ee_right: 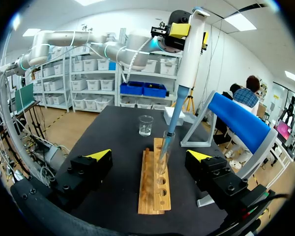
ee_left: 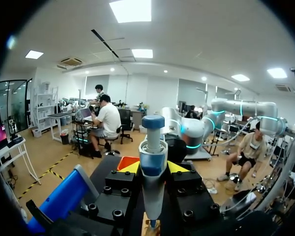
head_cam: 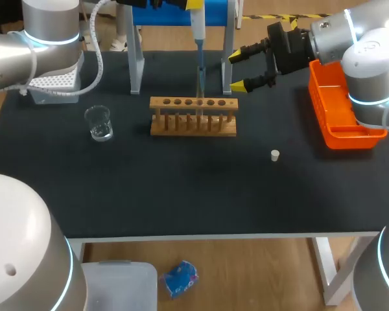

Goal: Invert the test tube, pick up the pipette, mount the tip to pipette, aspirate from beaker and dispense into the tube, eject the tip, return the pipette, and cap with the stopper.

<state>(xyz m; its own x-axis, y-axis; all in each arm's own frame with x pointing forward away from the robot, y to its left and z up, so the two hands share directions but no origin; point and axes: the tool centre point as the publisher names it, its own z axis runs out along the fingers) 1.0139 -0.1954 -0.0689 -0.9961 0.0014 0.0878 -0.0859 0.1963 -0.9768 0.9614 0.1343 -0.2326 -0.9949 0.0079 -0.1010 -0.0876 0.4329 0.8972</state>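
Note:
A wooden rack holds an upright test tube near its middle. My left gripper is shut on the white and blue pipette, held upright above the rack. The pipette's tip reaches down into the mouth of the test tube. The pipette shows between the yellow fingertips in the left wrist view. My right gripper stands open just right of the rack's far end, holding nothing. The beaker stands left of the rack. The small white stopper lies on the table at the right.
An orange bin sits at the table's right edge under my right arm. A white tip box is at the back left. The blue pipette stand with grey legs rises behind the rack.

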